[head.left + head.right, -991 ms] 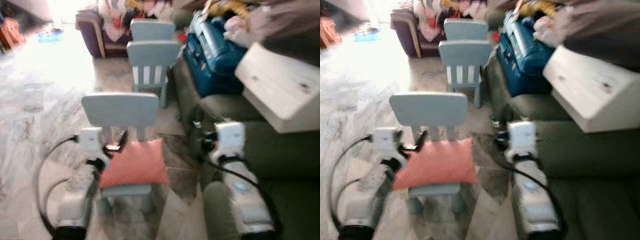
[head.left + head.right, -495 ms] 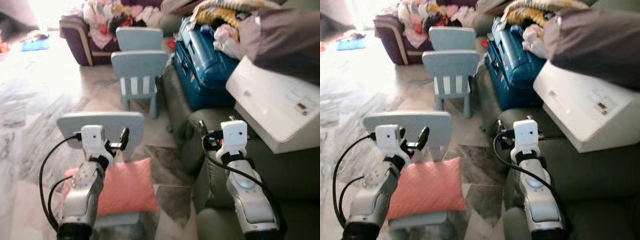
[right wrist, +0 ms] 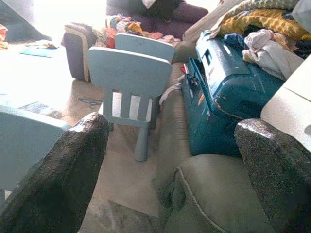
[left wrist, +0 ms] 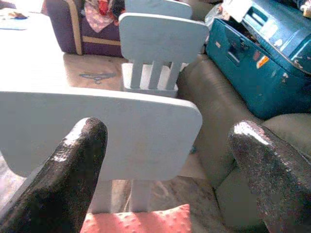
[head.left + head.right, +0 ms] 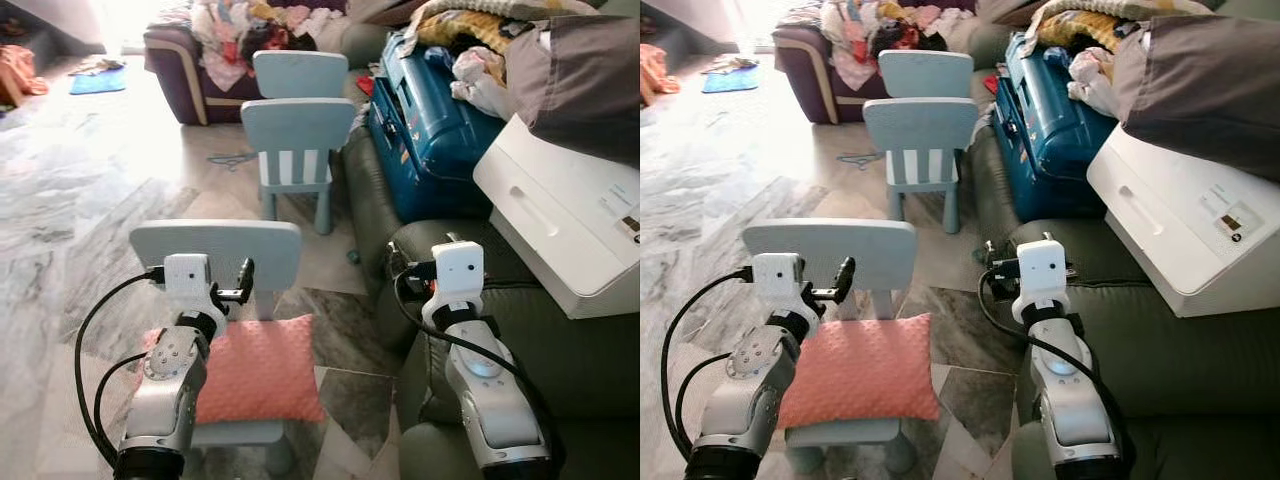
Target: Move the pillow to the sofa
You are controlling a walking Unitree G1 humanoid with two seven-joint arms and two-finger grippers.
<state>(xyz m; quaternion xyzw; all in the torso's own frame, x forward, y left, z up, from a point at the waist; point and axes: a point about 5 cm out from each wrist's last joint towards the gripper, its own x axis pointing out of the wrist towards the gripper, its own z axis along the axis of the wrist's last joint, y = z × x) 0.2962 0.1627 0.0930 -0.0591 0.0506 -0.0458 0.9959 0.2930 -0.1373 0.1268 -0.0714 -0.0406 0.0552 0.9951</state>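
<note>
While the salmon-pink pillow (image 5: 256,368) lies flat on the seat of the nearest pale blue child's chair (image 5: 216,253), no grasp has yet been made, so the reaching step is judged to be in hand. The left gripper (image 4: 165,170) is held above the pillow's rear edge, just in front of the chair's backrest, with its two black fingers (image 4: 68,174) spread wide and nothing between them. The right gripper (image 3: 170,170) is raised over the arm of the dark green sofa (image 5: 1180,360), its fingers likewise parted and empty, and it is pointed towards a second blue chair (image 5: 920,130) and a blue suitcase (image 5: 1050,110) further off. A white box-like appliance (image 5: 1180,230) is seen resting on the sofa, with bare cushion left in front of it. For the next move, the left gripper would need to be lowered onto the pillow and closed on an edge or corner. The pillow would then have to be lifted clear of the backrest and carried across to the bare sofa cushion.
</note>
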